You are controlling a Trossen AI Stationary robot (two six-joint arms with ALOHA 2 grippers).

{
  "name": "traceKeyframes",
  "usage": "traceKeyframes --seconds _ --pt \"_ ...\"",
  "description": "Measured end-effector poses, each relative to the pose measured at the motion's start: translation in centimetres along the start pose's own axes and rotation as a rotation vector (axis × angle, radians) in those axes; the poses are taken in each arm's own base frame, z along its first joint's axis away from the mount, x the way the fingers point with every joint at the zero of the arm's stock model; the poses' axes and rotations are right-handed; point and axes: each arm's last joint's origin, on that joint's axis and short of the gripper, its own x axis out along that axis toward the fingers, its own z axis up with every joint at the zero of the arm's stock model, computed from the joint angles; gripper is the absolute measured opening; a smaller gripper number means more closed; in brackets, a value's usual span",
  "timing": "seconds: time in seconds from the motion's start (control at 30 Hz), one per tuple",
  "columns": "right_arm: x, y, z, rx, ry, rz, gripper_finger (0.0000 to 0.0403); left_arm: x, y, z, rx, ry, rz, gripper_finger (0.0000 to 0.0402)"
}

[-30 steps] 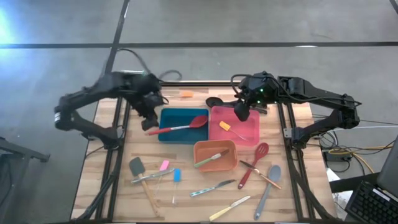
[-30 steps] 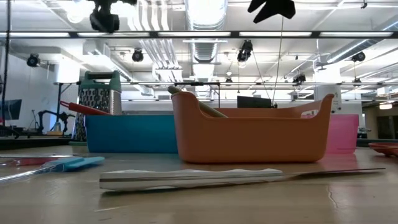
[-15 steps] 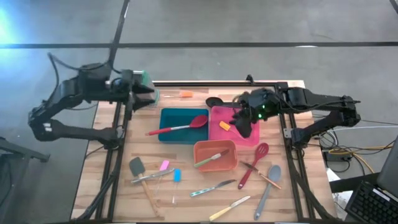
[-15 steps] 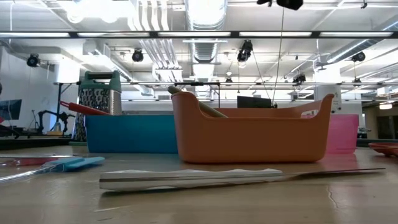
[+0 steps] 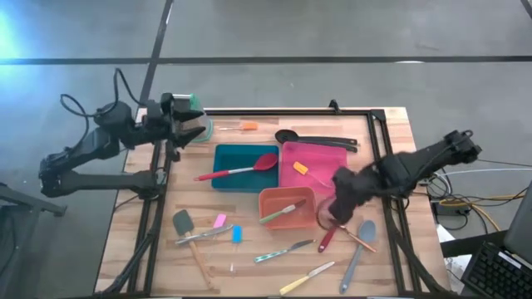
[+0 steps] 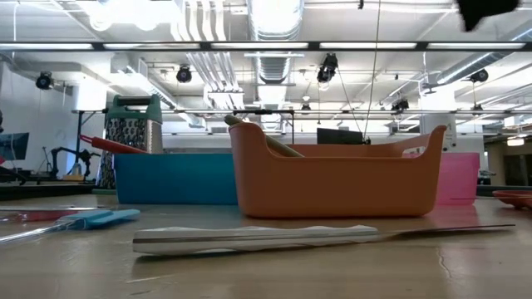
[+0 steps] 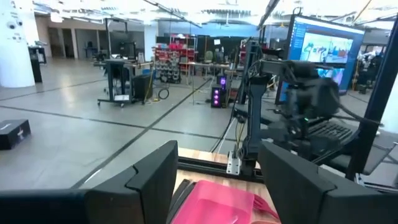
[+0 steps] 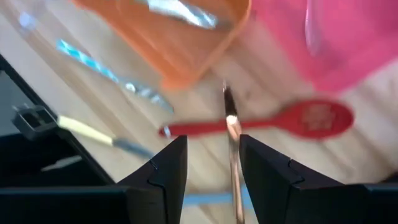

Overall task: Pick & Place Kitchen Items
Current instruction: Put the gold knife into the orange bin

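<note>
The desk (image 5: pixel 133 241) carries three trays near its middle: a blue tray (image 5: pixel 241 174), a pink tray (image 5: pixel 328 162) and an orange tray (image 5: pixel 287 218). In the low view the orange tray hides most of the pink one and part of the blue one, and only the tip of the utensil inside it clears the rim. The right arm reaches in from the right edge, stretched low and bent down over the desk's right-front area; its right hand (image 5: pixel 337 208) hangs over a red spoon (image 5: pixel 332 226), covering the spoon's bowl from above. In the right wrist view its fingers (image 8: pixel 165 180) stand apart with the red spoon and a thin metal utensil crossing it in the gap, nothing gripped. The left arm is drawn back at the far-left corner, its left hand (image 5: pixel 187 126) beside the grater (image 5: pixel 199 129), which it partly covers; its fingers (image 7: pixel 149 180) are parted and empty. Another red spoon (image 5: pixel 241 169) lies across the blue tray, a black spoon (image 5: pixel 312 139) by the far edge, and knives (image 5: pixel 287 249) and small spatulas (image 5: pixel 220 228) along the front. No writing is legible.
</note>
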Motion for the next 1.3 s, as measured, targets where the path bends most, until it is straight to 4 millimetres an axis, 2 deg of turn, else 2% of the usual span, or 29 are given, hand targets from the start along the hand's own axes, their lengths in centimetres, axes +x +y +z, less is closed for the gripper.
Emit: traceKeyframes --seconds 0.17,0.33,0.47,0.93,1.1,1.3 --pt "1.9 0.0 -3.2 0.031 0.098 -0.051 0.0141 0.8 0.1 -1.3 0.001 -0.019 0.000 0.0229" --pt "3.6 -0.5 -5.7 0.015 0.163 -0.112 0.0146 1.1 0.2 -1.3 0.002 -0.035 -0.001 0.0230" --pt "5.1 -0.9 -6.9 -0.027 0.199 -0.122 0.0144 1.1 0.2 -1.3 0.001 -0.032 -0.001 0.0230" --pt "11.3 -2.9 -8.2 -0.024 0.260 -0.058 0.0135 1.1 0.2 -1.3 -0.004 -0.033 -0.001 0.0230" --pt "12.9 -3.3 -8.5 -0.010 0.264 0.004 0.0134 1.1 0.2 -1.3 -0.004 -0.032 -0.001 0.0230" --pt "14.5 -3.5 -8.8 -0.053 0.307 -0.030 0.0132 1.1 0.2 -1.3 0.001 -0.032 0.013 0.0229"
